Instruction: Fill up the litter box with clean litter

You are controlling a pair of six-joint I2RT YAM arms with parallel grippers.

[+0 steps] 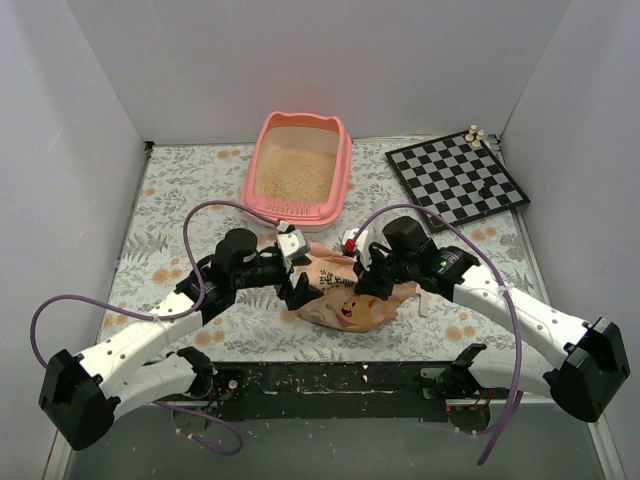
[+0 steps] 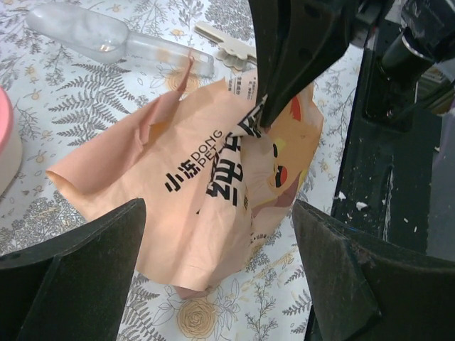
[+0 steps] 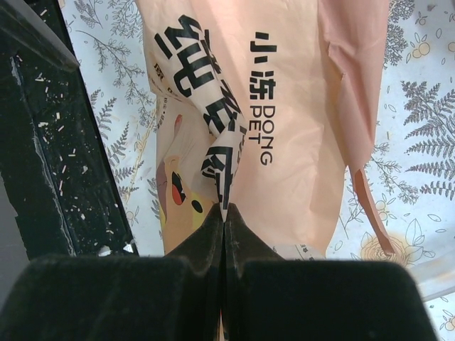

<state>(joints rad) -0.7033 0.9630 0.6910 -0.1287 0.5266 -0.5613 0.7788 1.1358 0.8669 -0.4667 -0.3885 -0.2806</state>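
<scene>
The pink litter box stands at the back centre and holds a layer of pale beige litter. The orange-tan bag with a cat picture lies crumpled and bulging on the floral tablecloth in front of the box. My right gripper is shut on a raised fold of the bag, pinched at the fingertips. My left gripper is open, its fingers wide apart over the bag's edge, not touching it. The right gripper's fingers also show in the left wrist view.
A clear plastic scoop lies on the cloth beyond the bag, with a small pale object beside it. A chessboard with a few pieces sits at the back right. White walls enclose the table. The black base strip runs along the near edge.
</scene>
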